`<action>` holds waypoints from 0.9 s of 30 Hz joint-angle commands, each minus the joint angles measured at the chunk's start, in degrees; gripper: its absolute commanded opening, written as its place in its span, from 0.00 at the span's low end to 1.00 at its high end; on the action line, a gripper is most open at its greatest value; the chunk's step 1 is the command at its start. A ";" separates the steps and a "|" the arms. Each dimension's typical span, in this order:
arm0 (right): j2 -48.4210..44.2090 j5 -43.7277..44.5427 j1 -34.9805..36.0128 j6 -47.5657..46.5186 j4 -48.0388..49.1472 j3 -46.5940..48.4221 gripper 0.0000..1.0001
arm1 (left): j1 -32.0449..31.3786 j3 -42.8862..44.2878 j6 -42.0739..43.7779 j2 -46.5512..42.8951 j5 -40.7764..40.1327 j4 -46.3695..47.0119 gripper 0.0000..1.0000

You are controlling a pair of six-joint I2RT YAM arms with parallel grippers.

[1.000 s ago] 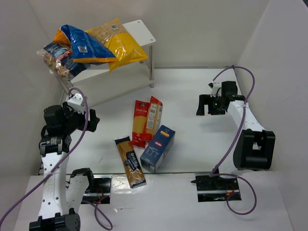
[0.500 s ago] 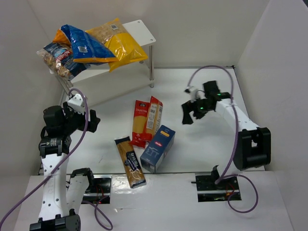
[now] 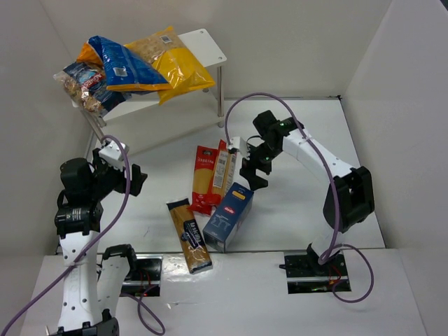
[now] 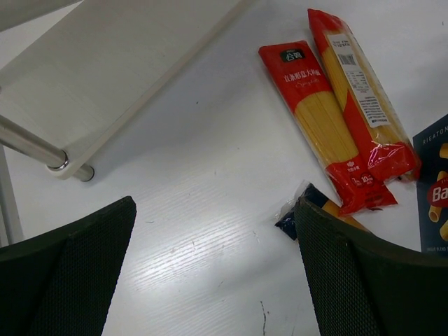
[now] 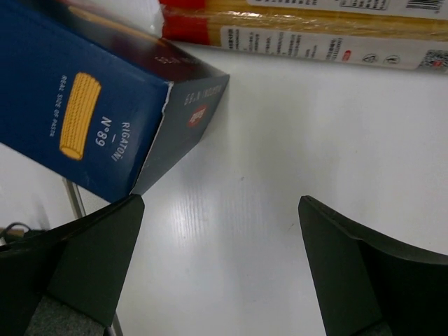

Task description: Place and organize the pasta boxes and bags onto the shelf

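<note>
Beside the far end of the chunky dark blue cardboard pasta box on the white worktop, the right gripper hovers, jaws released and empty. This looks like the pick; next, straddle its narrow sides squarely.

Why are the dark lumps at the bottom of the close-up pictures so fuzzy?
Left wrist view: the left end effector's fingers sit too near the lens, so they blur; the red spaghetti packs are sharp. Right wrist view: the right end effector's fingers blur too; the blue box print is crisp. Top view: even light, faint shadows.
</note>
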 commanded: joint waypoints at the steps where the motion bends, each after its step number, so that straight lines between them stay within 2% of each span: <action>1: 1.26 -3.64 0.46 -9.04 -10.81 4.57 1.00 | -0.14 0.25 2.29 0.55 2.71 0.08 1.00; 8: -6.20 3.11 9.25 -10.90 -11.53 2.47 1.00 | -0.14 0.25 5.28 1.70 5.79 -1.15 1.00; 16: -6.82 -1.19 9.25 -12.48 -11.53 1.59 1.00 | -0.14 0.78 5.81 2.22 7.02 -1.67 1.00; 22: -6.03 -3.83 14.60 -13.10 -11.53 -0.25 1.00 | -0.14 0.78 6.34 2.76 7.54 -1.68 1.00; 27: -3.84 -4.89 16.19 -11.78 -9.51 1.94 1.00 | -0.14 0.78 6.87 2.23 8.16 -2.21 1.00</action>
